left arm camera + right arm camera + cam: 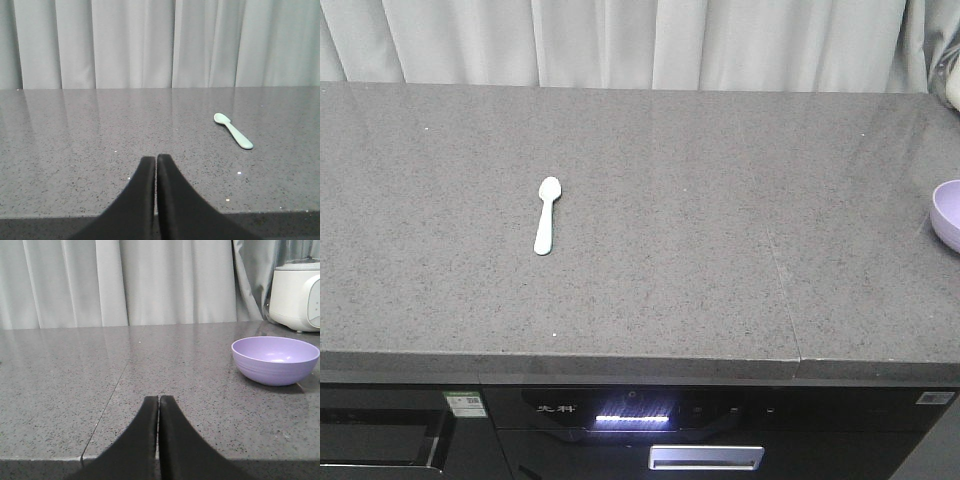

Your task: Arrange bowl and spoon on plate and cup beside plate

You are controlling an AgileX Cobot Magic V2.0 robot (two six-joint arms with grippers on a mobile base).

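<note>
As both pairs of fingers sit pressed tip to tip, each pincer is clenched on nothing: left gripper [157, 161] and right gripper [159, 401] both hover out in front of the grey speckled countertop [670, 300], well above its height.

Containers:
- Lavender bowl [275, 360] stands upright at the right end of the countertop, near its back half. Its inside shows only bare wall and one spot of glare.

Task items:
- Mint-white spoon [547, 215] lies flat on the left half of the countertop, about midway between front and back, scoop toward the back, handle toward the front edge. It is well apart from the bowl.

View differences:
- Right wrist view: whole bowl and its inside, plus a white blender base [296, 297] at the back right corner of the countertop. No spoon in frame.
- Left wrist view: spoon only, ahead and right of the fingertips.
- Front view: spoon entire, bowl cut off by the frame edge, neither arm in frame.

Surroundings:
- A seam [782, 290] crosses the countertop front to back, right of centre.
- Pale curtain [620, 40] hangs along the back edge.
- Below the front edge, a black appliance panel [720, 410] with a lit strip and a metal handle [706, 458].
- Bare countertop lies between each gripper and its nearest item.
</note>
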